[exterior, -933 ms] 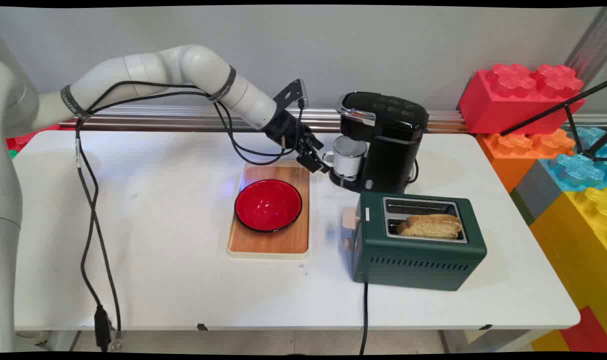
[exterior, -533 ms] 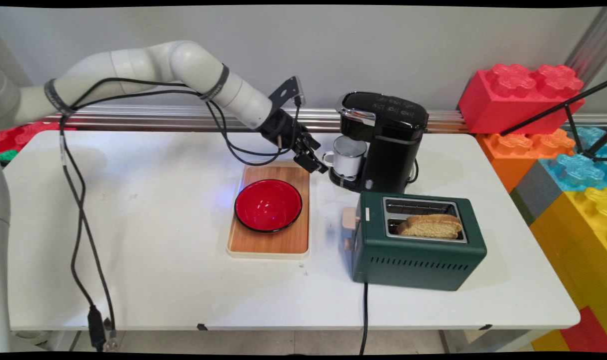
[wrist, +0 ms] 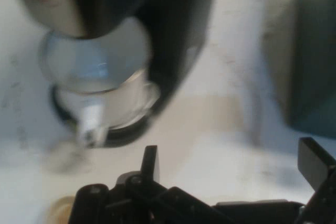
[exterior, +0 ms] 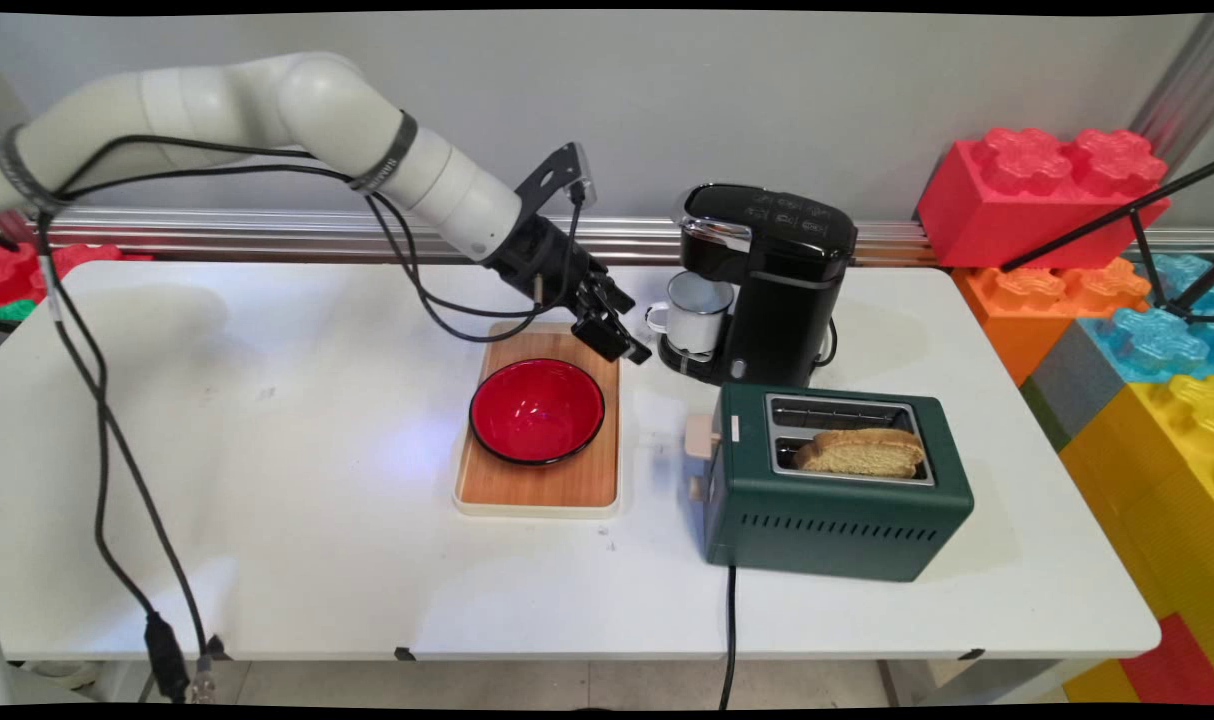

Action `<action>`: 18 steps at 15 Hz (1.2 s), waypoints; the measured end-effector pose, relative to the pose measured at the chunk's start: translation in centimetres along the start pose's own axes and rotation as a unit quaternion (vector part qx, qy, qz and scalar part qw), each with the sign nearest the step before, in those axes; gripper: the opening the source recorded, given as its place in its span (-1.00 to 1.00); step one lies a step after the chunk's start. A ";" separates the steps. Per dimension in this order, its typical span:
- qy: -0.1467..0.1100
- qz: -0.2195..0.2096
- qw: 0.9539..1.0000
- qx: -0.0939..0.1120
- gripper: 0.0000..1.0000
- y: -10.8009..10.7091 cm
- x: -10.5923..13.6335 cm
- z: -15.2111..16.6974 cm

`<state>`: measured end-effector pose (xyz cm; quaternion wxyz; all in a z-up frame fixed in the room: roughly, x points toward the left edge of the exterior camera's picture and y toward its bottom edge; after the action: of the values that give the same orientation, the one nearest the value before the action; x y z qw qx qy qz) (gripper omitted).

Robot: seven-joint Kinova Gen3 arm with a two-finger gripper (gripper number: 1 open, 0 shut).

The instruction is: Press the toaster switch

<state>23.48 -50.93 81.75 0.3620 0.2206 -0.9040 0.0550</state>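
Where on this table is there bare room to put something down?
The widest free patch is the table left of the wooden tray. A strip runs along the near edge, before the tray and toaster. It is crowded between the red bowl, white mug, coffee machine and open tool.

Bright, even, diffuse light from overhead in main view. Soft shadows only: faint grey patch on surface [exterior: 267, 560] under arm, another right of toaster [exterior: 837, 490], another behind coffee machine [exterior: 767, 280]. Mild specular glints inside red bowl [exterior: 536, 410] and on metal mug [exterior: 695, 313]. Sharp throughout main view; straight lines bowing slightly near borders. Hand view heavily smeared by motion blur: mug and coffee machine reduced to soft shapes, tool [wrist: 231, 174] linkage near lens somewhat crisper, dark.
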 end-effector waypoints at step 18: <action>0.023 0.049 0.996 -0.072 1.00 12.0 2.7 -5.5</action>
<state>19.99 -39.73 88.33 0.3950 0.1481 -0.9066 0.0126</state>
